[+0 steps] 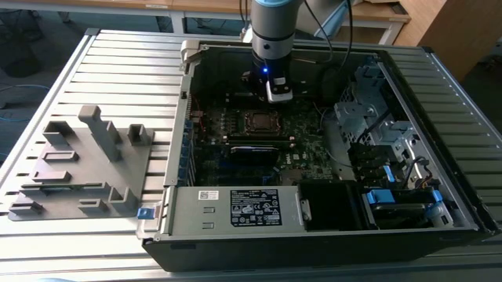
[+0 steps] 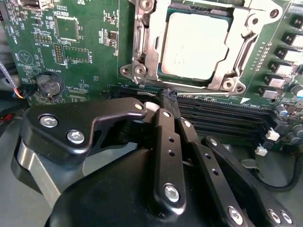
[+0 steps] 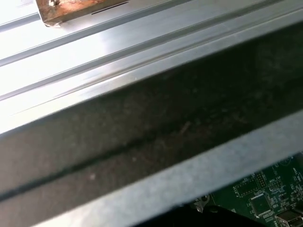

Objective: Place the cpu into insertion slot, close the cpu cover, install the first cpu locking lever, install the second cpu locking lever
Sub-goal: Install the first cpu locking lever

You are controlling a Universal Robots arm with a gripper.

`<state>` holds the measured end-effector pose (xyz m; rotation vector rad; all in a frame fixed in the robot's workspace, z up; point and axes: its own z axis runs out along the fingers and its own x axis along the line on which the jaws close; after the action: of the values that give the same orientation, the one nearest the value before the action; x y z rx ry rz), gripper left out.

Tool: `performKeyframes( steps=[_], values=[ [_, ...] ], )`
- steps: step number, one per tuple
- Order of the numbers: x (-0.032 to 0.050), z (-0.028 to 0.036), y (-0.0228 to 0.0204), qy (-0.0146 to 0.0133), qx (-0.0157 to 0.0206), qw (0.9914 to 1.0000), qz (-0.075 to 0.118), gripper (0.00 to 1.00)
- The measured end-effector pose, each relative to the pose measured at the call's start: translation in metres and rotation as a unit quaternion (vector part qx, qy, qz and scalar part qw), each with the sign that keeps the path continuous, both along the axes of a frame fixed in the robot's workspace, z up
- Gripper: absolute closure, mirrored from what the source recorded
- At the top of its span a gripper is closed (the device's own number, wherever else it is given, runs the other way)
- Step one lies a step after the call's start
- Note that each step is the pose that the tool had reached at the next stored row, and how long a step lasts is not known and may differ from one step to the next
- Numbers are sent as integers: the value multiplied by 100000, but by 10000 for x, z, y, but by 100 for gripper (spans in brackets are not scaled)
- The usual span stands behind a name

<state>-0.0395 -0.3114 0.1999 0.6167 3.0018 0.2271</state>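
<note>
cpu (image 2: pixel 196 45) seated, cover (image 2: pixel 143 45) down around it; gripper (image 2: pixel 169 96) pinched together just beside it over the board (image 2: pixel 71 52). Open case (image 1: pixel 177 147) on slatted metal table (image 1: pixel 117 64), wooden desks (image 1: pixel 206 6) behind

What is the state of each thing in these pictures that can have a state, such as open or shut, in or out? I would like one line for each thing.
cpu: seated flat, metal top showing.
cpu cover: lowered flat, framing the cpu.
gripper: shut, holding nothing, beside the cpu cover.
computer case: open, side panel off.
</note>
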Motion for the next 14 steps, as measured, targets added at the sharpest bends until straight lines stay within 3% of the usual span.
performKeyframes(
  steps=[14],
  values=[
    [-15,-2,16,-2,8,99953,-3061,89]
  ],
)
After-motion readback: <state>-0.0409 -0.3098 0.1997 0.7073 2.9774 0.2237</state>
